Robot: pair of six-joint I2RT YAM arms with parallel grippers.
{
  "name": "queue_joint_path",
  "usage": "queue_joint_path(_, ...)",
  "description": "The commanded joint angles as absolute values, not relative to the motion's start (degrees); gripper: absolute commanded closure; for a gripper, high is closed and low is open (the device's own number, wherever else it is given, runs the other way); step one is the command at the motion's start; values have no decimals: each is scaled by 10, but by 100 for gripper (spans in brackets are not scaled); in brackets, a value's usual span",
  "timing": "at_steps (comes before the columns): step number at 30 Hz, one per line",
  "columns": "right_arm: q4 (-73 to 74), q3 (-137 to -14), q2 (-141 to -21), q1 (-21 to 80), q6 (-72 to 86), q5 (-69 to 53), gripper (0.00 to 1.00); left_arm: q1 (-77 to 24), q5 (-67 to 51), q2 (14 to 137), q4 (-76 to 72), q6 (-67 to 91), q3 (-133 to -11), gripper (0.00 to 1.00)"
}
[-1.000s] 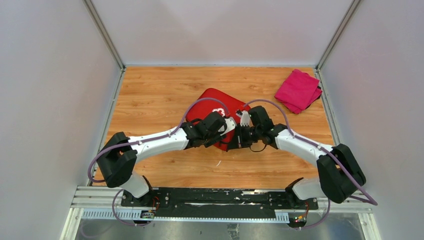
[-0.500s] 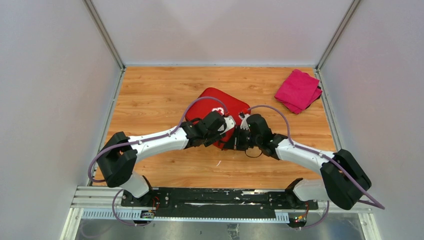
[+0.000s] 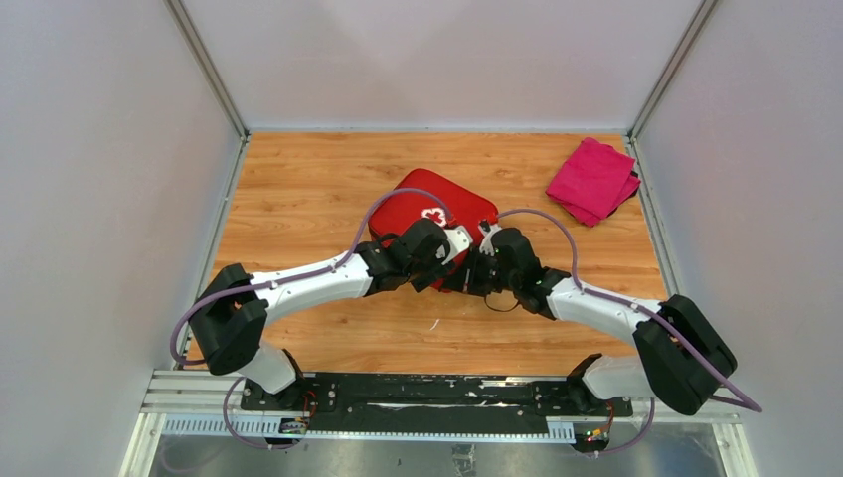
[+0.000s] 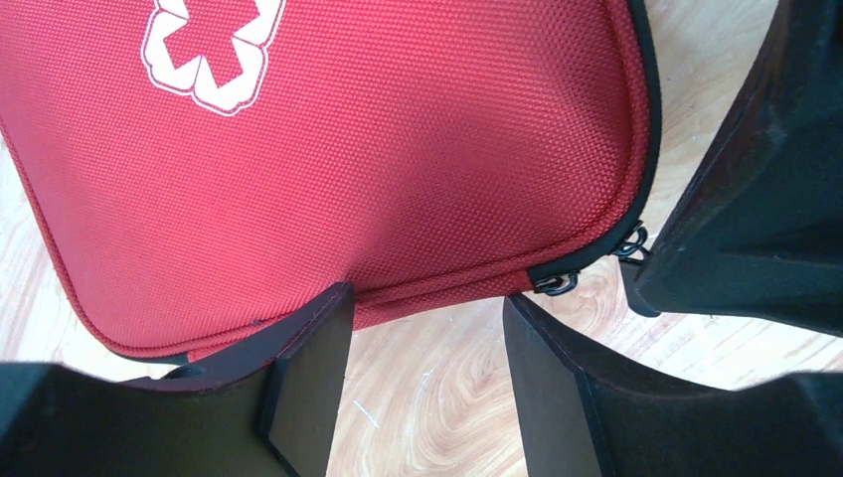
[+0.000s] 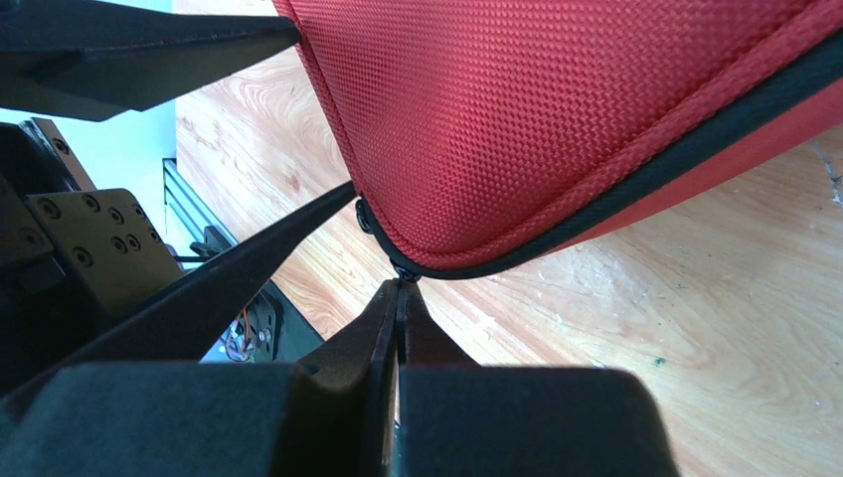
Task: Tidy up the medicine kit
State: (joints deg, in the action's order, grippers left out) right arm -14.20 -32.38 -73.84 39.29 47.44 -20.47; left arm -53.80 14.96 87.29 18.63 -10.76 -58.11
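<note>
The red medicine kit [image 3: 437, 204] lies shut on the wooden table, its white cross [image 3: 433, 215] facing up. In the left wrist view the kit [image 4: 398, 149] fills the top. My left gripper [image 4: 427, 298] is open at the kit's near edge, one finger on the edge, holding nothing. Two zip pulls [image 4: 557, 283] sit at the near corner. My right gripper [image 5: 401, 288] is shut on a zip pull [image 5: 404, 272] at the corner of the kit [image 5: 596, 119]. From above, the left gripper [image 3: 452, 246] and right gripper [image 3: 475, 273] meet there.
A folded magenta cloth [image 3: 593, 180] lies at the back right corner. Grey walls enclose the table on three sides. The arms' black base rail [image 3: 437, 393] runs along the near edge.
My right gripper is still at the kit's near corner. My left gripper has hardly moved.
</note>
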Motion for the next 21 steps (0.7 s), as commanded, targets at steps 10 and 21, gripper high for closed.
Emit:
queue_joint_path(10,-151,-298,-686,329,485,-177,100,-531,95,782,142,-110,-574,26)
queue_joint_path(21,-105,-323,-689,265,429,-214,100,-255,22,782,42,153,-564,13)
